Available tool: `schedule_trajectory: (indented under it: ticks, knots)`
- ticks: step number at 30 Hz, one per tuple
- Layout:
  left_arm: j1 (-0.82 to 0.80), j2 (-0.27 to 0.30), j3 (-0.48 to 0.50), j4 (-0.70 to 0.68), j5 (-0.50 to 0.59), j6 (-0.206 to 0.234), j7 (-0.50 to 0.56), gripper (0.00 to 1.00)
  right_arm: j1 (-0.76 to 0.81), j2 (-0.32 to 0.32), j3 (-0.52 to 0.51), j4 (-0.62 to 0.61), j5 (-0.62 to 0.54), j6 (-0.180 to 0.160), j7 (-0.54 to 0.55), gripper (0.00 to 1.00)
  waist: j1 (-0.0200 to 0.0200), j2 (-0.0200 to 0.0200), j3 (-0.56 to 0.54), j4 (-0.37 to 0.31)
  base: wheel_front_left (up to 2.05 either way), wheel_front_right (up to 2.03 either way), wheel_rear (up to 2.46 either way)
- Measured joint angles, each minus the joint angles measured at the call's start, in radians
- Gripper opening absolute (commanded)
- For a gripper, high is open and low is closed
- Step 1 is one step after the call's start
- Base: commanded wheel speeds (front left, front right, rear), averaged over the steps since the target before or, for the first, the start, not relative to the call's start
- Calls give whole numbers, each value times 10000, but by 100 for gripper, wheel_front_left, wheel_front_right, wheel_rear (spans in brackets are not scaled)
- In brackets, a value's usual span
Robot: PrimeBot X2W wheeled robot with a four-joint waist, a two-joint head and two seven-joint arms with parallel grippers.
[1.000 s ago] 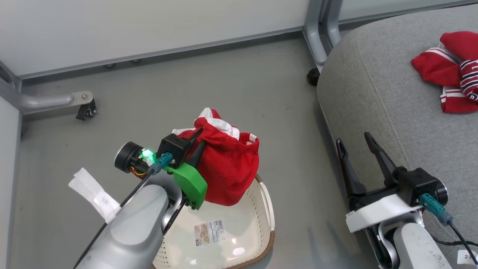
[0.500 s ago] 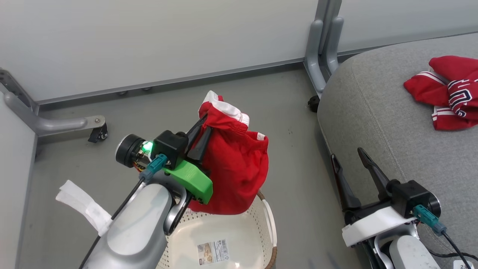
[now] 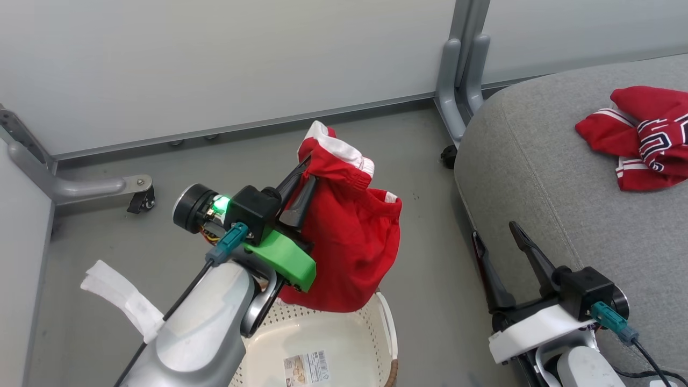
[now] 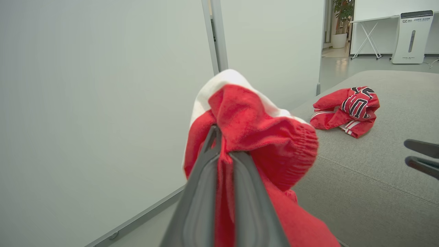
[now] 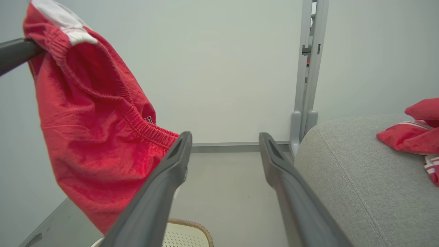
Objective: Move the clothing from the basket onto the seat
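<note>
My left gripper point(image 3: 307, 171) is shut on the white-trimmed waistband of a plain red garment point(image 3: 355, 247), which hangs free above the far rim of the cream basket point(image 3: 388, 328). In the left wrist view the fingers point(image 4: 205, 178) pinch the red cloth point(image 4: 267, 137). The second piece of clothing, red with white stripes and lettering point(image 3: 639, 140), lies crumpled on the grey seat point(image 3: 548, 177) at the right. My right gripper point(image 3: 494, 230) stands open beside the seat's near edge, holding nothing. In the right wrist view, the hanging garment point(image 5: 92, 130) is to the left of that gripper point(image 5: 224, 137).
Pale partition walls close the back and left, with grey metal feet and castors point(image 3: 141, 200) on the floor and a post point(image 3: 457, 80) by the seat's corner. A paper label point(image 3: 306, 366) lies in the basket. A white tag point(image 3: 123, 301) hangs from my left forearm.
My left gripper has lifted the red garment higher and carried it to the right, towards the seat. The head view has shifted too. The right gripper stays open.
</note>
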Motion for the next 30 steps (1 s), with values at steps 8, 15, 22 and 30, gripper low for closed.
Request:
schedule_trajectory:
  ticks: [8, 15, 22, 30]
  knots:
    - [0, 52, -92, -263, -2, 71, 102, 0, -145, -2, 817, -278, 71, 0, -2, 100, 0, 0, 96, 30, 0, 0, 0]
    - [-88, 48, -203, -435, -2, 73, 207, 0, -779, 2, 2336, -470, 322, 0, 0, 100, 0, 0, 299, 101, 0, 0, 0]
    - [-395, -82, -412, -556, 2, 27, 234, 0, -1677, 2, 3219, -199, 401, 0, -2, 100, 0, -1, 561, 345, 0, 0, 0]
    - [-644, -293, -652, -746, 75, -33, 211, 0, -2696, 2, 3777, 813, 334, 0, -2, 100, 0, -1, 908, 696, 0, 0, 0]
